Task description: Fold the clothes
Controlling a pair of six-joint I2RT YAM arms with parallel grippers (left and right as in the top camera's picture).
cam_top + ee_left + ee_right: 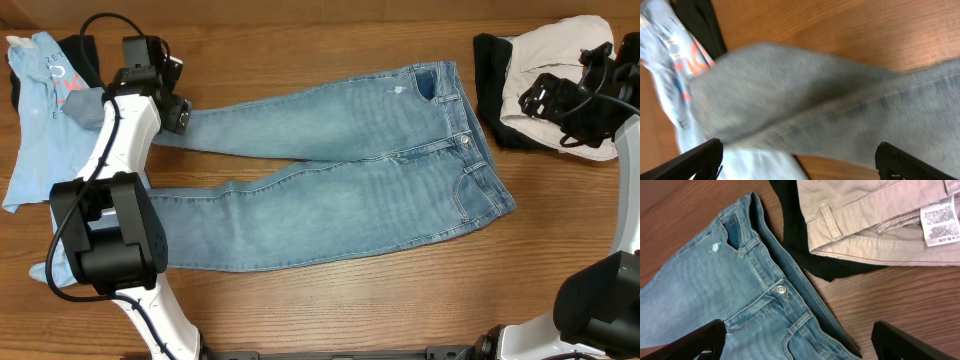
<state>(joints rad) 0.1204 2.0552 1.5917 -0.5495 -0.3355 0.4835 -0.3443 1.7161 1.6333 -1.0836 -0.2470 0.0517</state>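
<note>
Light-blue jeans [350, 170] lie flat across the table, waistband to the right and both legs running left. My left gripper [180, 112] hovers over the hem end of the upper leg [805, 100]. It is open wide [797, 167], with the blurred denim below it and nothing between the fingers. My right gripper [537, 97] is above the beige trousers [570, 40] at the right. It is also open [800, 345], and the jeans' buttoned waistband [782, 290] lies to its left without contact.
A pale-blue printed T-shirt [35, 130] lies at the far left, partly under the left arm, with a black garment [82, 52] behind it. The beige trousers [875, 215] rest on another black garment [490, 90]. Bare wooden table [300, 40] shows around the jeans.
</note>
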